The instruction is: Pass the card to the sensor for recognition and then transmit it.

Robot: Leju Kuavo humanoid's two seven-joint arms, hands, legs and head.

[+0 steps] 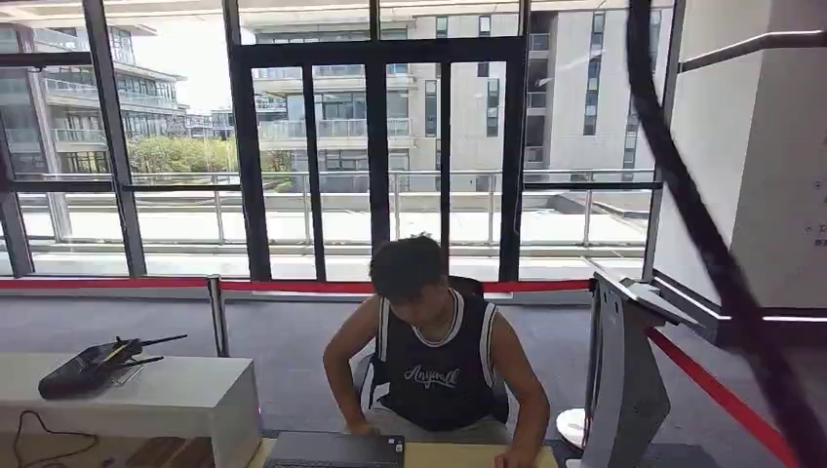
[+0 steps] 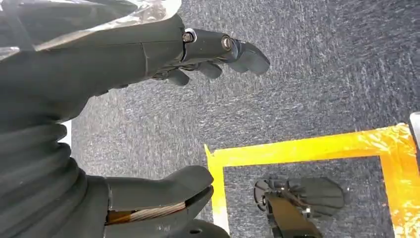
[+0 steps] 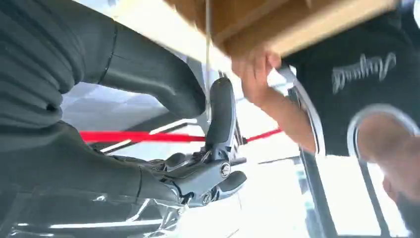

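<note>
A blurred dark band (image 1: 702, 224), very close to the head camera, slants down in front of everything to the right of the wooden surface (image 1: 458, 454). On that surface lies a laptop (image 1: 336, 450), and right behind it sits a person (image 1: 434, 361) in a dark sleeveless top, bent over it with both arms down at its edge. Just to the right of the surface stands a grey stand with a slanted top (image 1: 624, 380), which is probably the sensor, though no reader face can be made out. To the left of the surface is a white bench (image 1: 166, 395) carrying a black device with aerials (image 1: 88, 366). A red barrier belt (image 1: 293, 285) runs across behind the surface.

At the left wrist, the left hand (image 2: 124, 59) hangs over grey carpet (image 2: 307, 84), well away from the surface. Its fingers (image 2: 218, 47) and thumb (image 2: 163, 186) are spread apart with nothing between them. Yellow tape (image 2: 307, 148) marks a square on the carpet.

At the right wrist, the right hand (image 3: 163, 148) is raised close to the edge of the wooden surface, near the person's hand (image 3: 255, 74). A thin pale line (image 3: 207, 59) runs between thumb (image 3: 148, 64) and a raised finger (image 3: 220, 114). It may be the card seen edge-on, but I cannot tell, nor whether this hand grips anything.

The task looks to be at its start: nothing is at the stand, so presenting the card there and passing it on are both left to do.
</note>
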